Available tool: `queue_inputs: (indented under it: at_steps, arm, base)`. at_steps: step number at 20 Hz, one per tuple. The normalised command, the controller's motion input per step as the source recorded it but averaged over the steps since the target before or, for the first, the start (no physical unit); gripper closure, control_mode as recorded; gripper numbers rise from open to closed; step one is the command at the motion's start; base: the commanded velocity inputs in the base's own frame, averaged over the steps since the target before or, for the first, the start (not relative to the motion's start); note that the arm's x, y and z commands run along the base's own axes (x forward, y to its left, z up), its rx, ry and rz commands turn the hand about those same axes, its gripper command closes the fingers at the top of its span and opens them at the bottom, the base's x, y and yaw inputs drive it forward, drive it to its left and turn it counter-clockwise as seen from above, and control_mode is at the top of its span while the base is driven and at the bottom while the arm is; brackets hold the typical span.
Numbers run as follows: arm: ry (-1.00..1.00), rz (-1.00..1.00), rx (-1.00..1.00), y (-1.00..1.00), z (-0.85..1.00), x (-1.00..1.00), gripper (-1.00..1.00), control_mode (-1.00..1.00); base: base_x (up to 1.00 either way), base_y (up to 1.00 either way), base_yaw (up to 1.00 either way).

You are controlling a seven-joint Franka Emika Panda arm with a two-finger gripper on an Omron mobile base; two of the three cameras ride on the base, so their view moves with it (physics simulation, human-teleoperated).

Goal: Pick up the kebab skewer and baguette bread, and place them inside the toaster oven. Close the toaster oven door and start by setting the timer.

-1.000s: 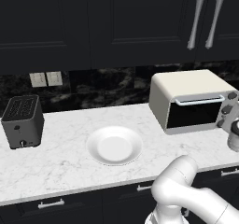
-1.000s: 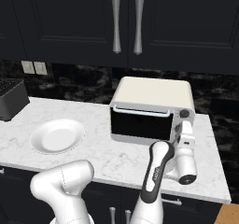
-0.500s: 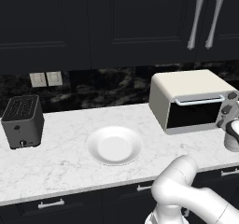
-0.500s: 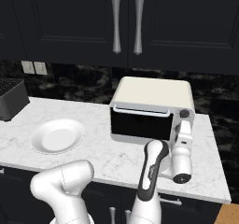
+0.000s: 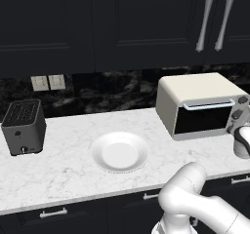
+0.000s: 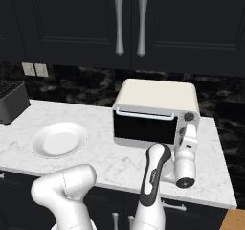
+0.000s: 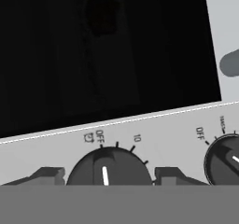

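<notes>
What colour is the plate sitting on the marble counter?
Plain white: the round, shallow plate carries no pattern. It shows best in the left base view.

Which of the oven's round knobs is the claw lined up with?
The knob sitting between the two finger tips, its white pointer near OFF beside the 10 mark. The other knob lies off to the side, outside the claw.

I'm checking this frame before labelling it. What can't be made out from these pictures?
- Food inside the toaster oven: door shut, its glass black in both base views and the hand view.
- Gripper jaws: cut off by the hand view's bottom edge; fingertips flank a knob, contact unclear.
- Knob lettering beyond OFF and 10: too small.
</notes>
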Motion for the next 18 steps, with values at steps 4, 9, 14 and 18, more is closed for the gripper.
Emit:
queue_inputs:
  at_steps: [4,9,14,18]
  arm:
    - [0.0,0.0,0.15,0.0,0.06,0.04,1.0,-1.0]
    - [0.0,0.0,0.16,0.0,0.0,0.08,1.0,-1.0]
    - [0.0,0.0,0.16,0.0,0.0,0.07,1.0,-1.0]
    - [0.0,0.0,0.17,0.0,0.0,0.01,1.0,-1.0]
  base:
    - [0.0,0.0,0.0]
    - [0.0,0.0,0.0]
    - [0.0,0.0,0.0]
    - [0.0,0.0,0.0]
